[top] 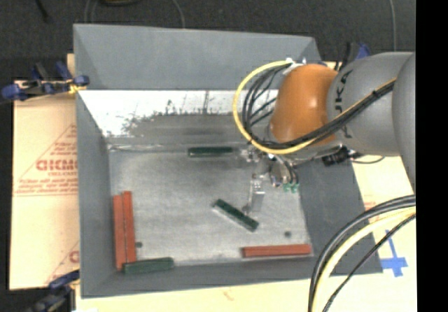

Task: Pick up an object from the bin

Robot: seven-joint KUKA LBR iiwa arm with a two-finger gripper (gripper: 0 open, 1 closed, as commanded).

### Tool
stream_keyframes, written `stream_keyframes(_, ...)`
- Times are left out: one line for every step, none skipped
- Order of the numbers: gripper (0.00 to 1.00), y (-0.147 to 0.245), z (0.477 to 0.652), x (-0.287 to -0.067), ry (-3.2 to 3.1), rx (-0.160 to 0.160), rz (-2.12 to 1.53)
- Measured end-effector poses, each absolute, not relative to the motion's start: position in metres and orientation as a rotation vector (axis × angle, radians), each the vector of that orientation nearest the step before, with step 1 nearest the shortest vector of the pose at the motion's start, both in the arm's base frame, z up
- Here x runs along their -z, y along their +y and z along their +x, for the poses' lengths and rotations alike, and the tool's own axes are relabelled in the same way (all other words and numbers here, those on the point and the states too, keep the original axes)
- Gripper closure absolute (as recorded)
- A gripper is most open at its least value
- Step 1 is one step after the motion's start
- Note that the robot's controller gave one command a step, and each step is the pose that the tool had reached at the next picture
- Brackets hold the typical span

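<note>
My gripper (256,197) hangs low in the right middle of the bin, below the orange cover, its thin fingers pointing down. Its tips are just above the right end of a dark green flat bar (236,214) that lies slanted on the bin floor. Nothing shows between the fingers. Another dark green bar (210,152) lies along the back wall, left of the gripper. A red-brown bar (276,251) lies along the front wall at the right.
Along the left wall lie two long red-brown bars side by side, and a dark green bar (149,266) sits at the front left corner. The arm and its cables cover the bin's right rear corner.
</note>
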State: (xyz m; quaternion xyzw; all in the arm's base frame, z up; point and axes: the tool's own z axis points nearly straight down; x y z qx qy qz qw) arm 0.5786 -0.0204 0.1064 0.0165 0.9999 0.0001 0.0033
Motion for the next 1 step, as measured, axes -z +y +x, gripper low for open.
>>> stream_keyframes(0.00, -0.0161, 0.5674, -0.0767, 3.143, -0.002, 0.096)
